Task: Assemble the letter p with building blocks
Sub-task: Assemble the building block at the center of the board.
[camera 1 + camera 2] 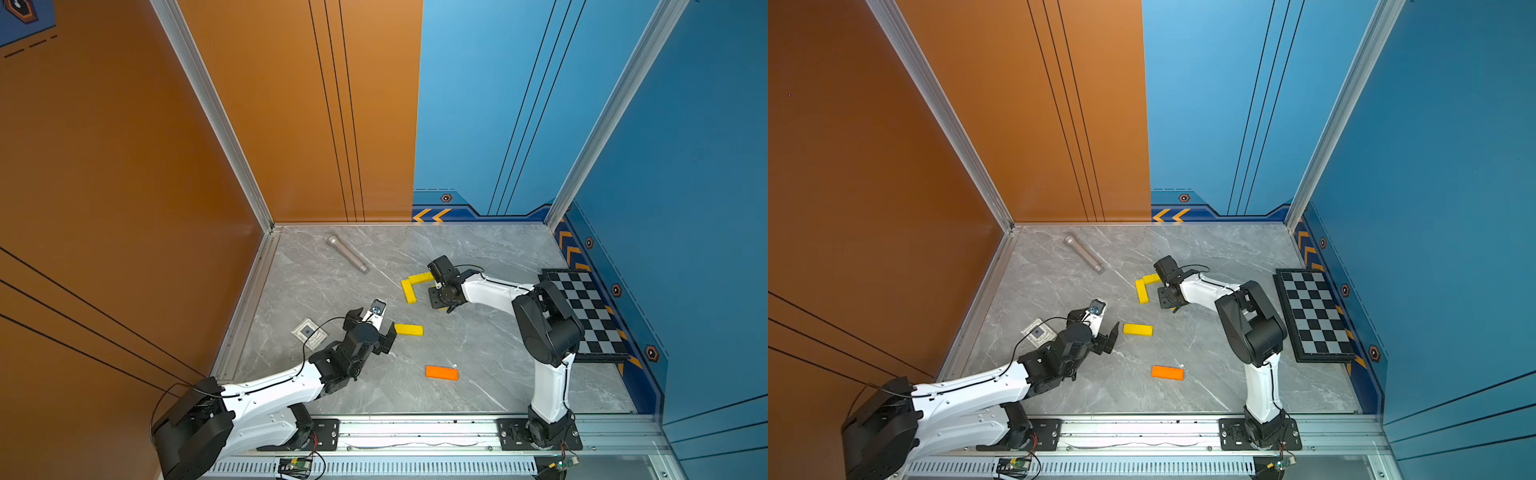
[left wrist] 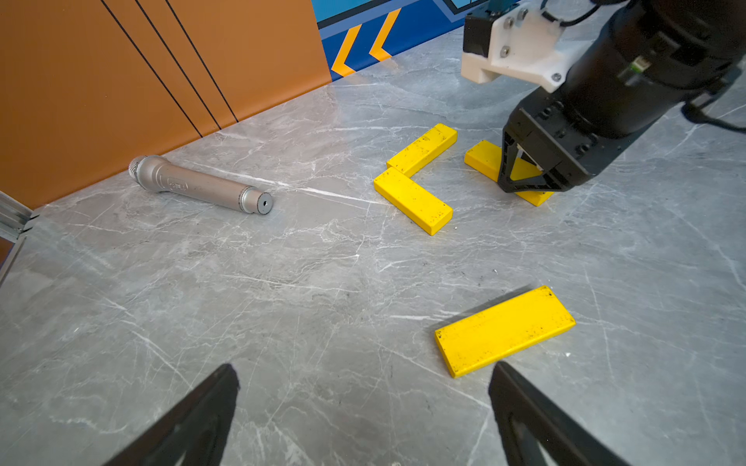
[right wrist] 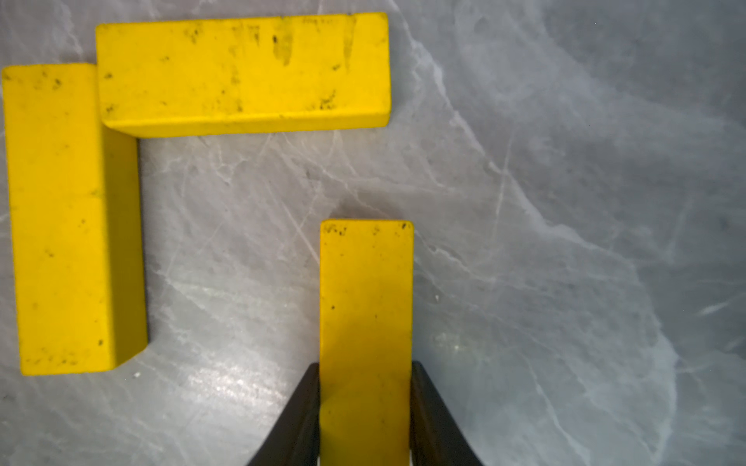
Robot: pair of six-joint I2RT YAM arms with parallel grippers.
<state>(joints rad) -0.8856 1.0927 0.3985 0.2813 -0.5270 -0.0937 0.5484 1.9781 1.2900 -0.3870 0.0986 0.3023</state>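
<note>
**Right gripper (image 3: 365, 369) clamps third yellow block (image 3: 366, 290)**

Pinched between its jaws, the block reaches ahead, just short of a two-block corner (image 3: 242, 68). Left gripper (image 2: 363, 367) gapes wide, the fourth yellow (image 2: 504, 329) just beyond. Orange block (image 1: 441, 372) well apart: p roughly half built.

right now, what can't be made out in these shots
held yellow block: near end cut off by the right wrist view's bottom edge; in top views the right arm mostly covers it.
grey tile: print too small in top views.
orange block: outside both wrist views.
</note>
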